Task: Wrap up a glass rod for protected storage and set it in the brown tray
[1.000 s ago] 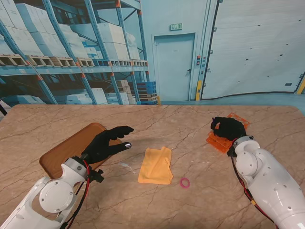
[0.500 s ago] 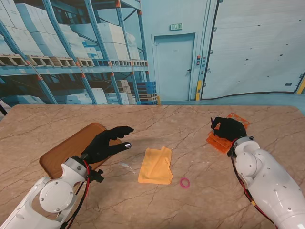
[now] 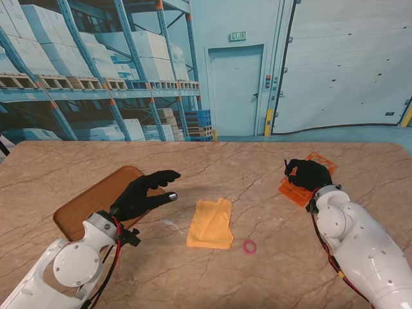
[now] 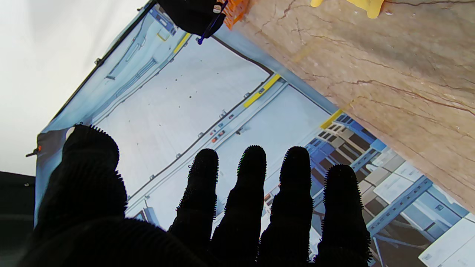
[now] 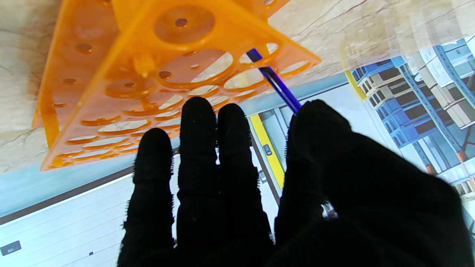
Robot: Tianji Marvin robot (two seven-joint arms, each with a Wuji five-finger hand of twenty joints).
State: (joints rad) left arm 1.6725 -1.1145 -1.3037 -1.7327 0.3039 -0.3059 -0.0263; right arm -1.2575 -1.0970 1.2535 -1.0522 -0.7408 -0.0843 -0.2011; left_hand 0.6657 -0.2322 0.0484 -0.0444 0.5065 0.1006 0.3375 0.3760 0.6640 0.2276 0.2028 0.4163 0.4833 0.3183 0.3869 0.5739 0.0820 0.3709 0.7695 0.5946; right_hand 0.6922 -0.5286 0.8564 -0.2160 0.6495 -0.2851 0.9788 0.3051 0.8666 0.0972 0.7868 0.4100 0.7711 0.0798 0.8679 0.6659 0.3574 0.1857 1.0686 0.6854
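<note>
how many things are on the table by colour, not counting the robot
orange: 1, rack
blue: 1, glass rod in the rack
yellow: 1, cloth
pink: 1, ring
brown: 1, tray
total: 5

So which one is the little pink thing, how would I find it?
Start at the yellow cloth in the middle of the marble table. Just to its right and a bit nearer to me lies the pink ring. It is the only small round thing there, apart from the cloth and far from both hands.
</note>
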